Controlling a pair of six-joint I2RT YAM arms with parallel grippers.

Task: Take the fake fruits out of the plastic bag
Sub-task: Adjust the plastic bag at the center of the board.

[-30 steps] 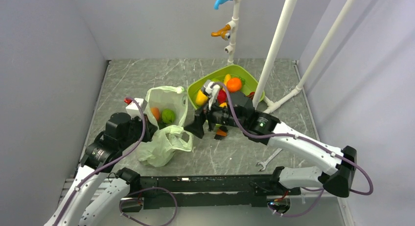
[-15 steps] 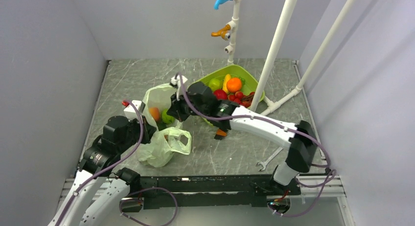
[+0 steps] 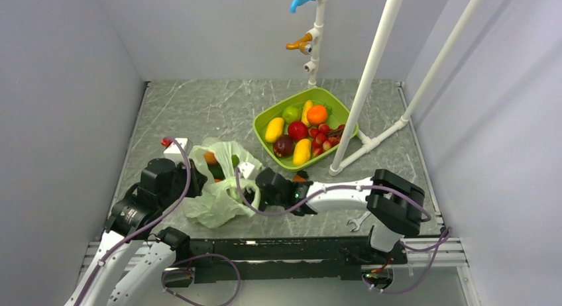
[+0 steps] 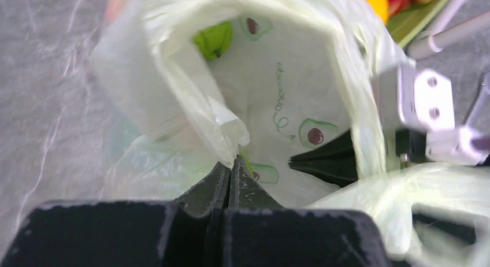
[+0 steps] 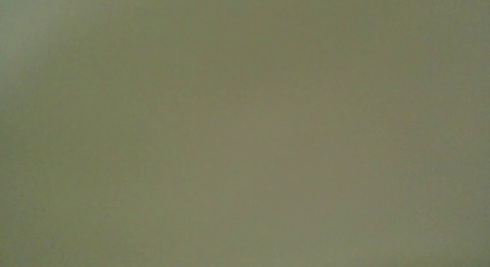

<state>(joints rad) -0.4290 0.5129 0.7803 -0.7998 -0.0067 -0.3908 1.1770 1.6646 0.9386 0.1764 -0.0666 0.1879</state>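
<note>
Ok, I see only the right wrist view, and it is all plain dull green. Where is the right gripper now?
Observer: The right gripper is inside the plastic bag; probably the bag's wall blocks your view.
Operator: Is the bag held open?
Observer: The left gripper is shut on the bag's near rim, and the mouth gapes.
Operator: Any fruit inside?
Observer: Yes, a round green fruit lies at the far end, apart from the right gripper. I cannot tell whether that gripper is open.
</note>
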